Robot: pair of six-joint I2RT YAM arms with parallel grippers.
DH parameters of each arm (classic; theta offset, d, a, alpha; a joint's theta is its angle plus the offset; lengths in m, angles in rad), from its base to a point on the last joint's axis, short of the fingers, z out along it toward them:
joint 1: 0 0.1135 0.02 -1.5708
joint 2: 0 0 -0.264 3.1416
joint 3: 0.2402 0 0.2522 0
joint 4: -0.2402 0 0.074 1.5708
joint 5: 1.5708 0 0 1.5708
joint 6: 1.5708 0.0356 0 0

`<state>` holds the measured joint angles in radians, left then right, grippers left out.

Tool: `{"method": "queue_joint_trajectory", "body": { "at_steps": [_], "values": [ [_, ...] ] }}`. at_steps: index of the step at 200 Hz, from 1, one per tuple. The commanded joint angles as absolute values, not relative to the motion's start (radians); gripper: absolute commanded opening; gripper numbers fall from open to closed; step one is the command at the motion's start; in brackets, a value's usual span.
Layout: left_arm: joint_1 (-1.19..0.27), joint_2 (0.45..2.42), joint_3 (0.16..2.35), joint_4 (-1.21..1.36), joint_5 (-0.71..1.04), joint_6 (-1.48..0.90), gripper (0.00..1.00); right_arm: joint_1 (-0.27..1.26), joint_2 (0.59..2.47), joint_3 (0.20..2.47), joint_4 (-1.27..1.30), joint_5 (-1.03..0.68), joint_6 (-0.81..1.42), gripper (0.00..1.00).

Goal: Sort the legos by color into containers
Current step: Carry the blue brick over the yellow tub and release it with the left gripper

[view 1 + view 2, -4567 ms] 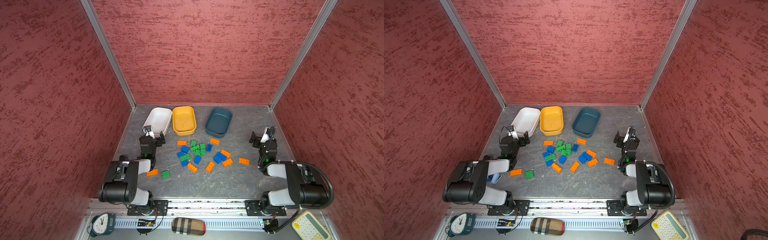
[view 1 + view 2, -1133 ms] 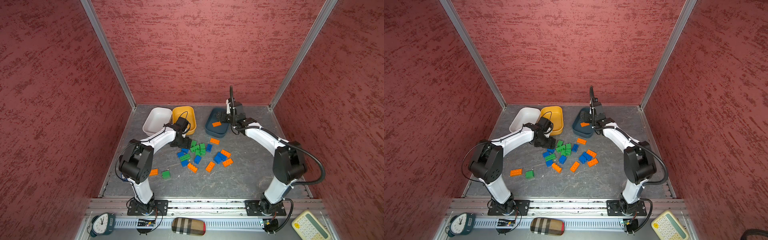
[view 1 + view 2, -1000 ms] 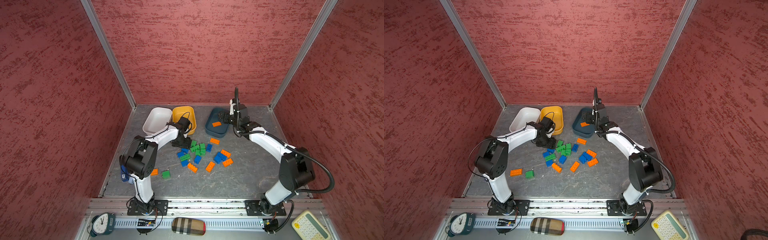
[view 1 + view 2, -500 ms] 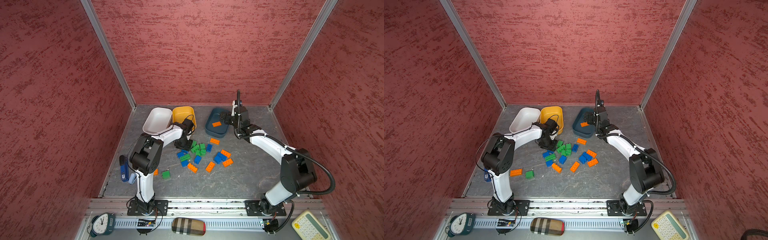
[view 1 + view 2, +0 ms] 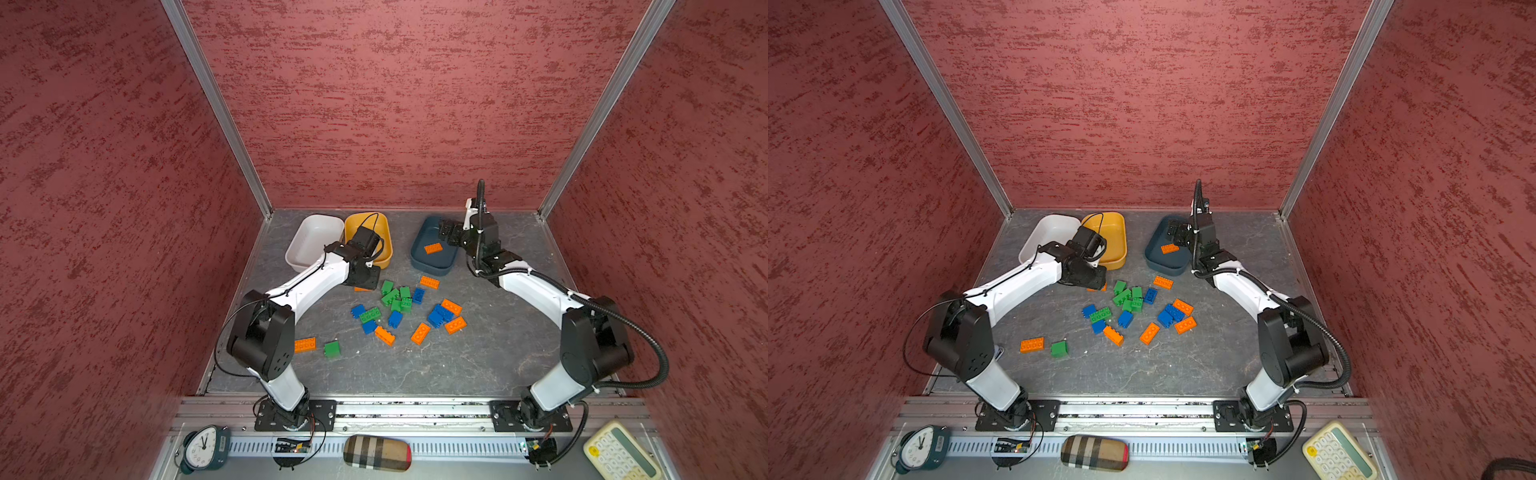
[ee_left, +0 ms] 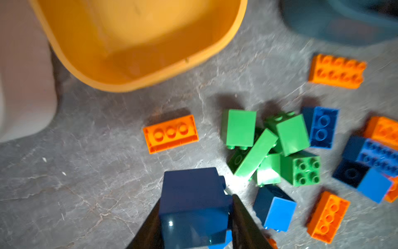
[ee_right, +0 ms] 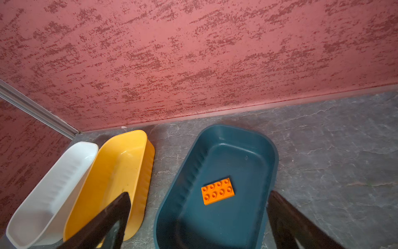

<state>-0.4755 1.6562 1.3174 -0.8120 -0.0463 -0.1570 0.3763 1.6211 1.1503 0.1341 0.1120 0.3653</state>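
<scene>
Left pincer [image 6: 195, 203] newly on blue lego [image 6: 190, 187]

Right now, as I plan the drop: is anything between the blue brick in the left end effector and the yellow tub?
Only a flat orange brick on the table lies between the blue brick and the yellow tub; lifted higher, it should clear that.

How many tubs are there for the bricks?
3. The white tub sits at the back left, the yellow tub beside it, and the dark teal tub further right, holding one orange brick. None look hidden.
</scene>
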Motion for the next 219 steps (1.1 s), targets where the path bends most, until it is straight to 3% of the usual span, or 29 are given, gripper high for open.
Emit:
{"method": "queue_joint_trajectory", "body": {
  "at_steps": [1,53,101,135,152,182,219],
  "values": [
    [-0.464,1.643,1.378,-0.682,-0.068,-0.200,0.28,0.381,1.584,1.132,0.181,0.075,0.377,0.99],
    [-0.435,1.823,1.522,-0.456,-0.108,-0.270,0.28,0.380,1.533,1.073,0.162,0.058,0.420,0.99],
    [-0.421,2.104,1.773,-0.502,-0.258,-0.301,0.27,0.381,1.493,1.044,0.071,0.040,0.440,0.99],
    [-0.423,2.186,1.856,-0.494,-0.401,-0.283,0.28,0.382,1.473,1.037,-0.006,0.015,0.446,0.99],
    [-0.412,2.205,1.890,-0.524,-0.401,-0.296,0.36,0.382,1.465,1.019,-0.019,0.012,0.459,0.99],
    [-0.415,2.163,1.882,-0.549,-0.337,-0.274,0.73,0.382,1.469,1.004,-0.018,0.007,0.475,0.99],
    [-0.420,1.980,1.728,-0.529,-0.312,-0.280,0.86,0.383,1.522,1.046,0.004,-0.019,0.477,0.99]
  ]
}}
